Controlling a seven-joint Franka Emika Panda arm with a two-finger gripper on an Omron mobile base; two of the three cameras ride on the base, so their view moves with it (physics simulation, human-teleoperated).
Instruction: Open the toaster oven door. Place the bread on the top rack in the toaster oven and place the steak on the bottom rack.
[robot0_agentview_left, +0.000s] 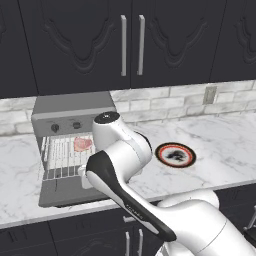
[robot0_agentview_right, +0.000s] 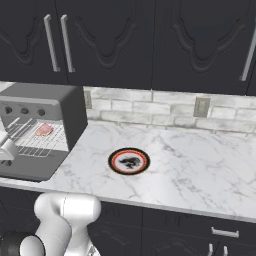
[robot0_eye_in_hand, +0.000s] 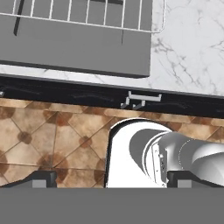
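No readable writing except the name FRANKA on the arm. The steak (robot0_agentview_left: 83, 144) lies on a rack inside the toaster oven (robot0_agentview_left: 70, 112), whose right half is hidden by the arm. The pincer (robot0_eye_in_hand: 112, 180) is spread wide, empty.

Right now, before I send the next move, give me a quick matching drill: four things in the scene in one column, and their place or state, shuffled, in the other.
Things:
1. toaster oven door
2. steak
3. red-rimmed plate
4. gripper

Place or state:
A. on the marble counter, to the right of the oven
B. lying on a wire rack inside the oven
C. jaws wide apart, nothing between them
D. folded down flat in front of the oven

Pairs: 1-D, 2-B, 3-A, 4-C
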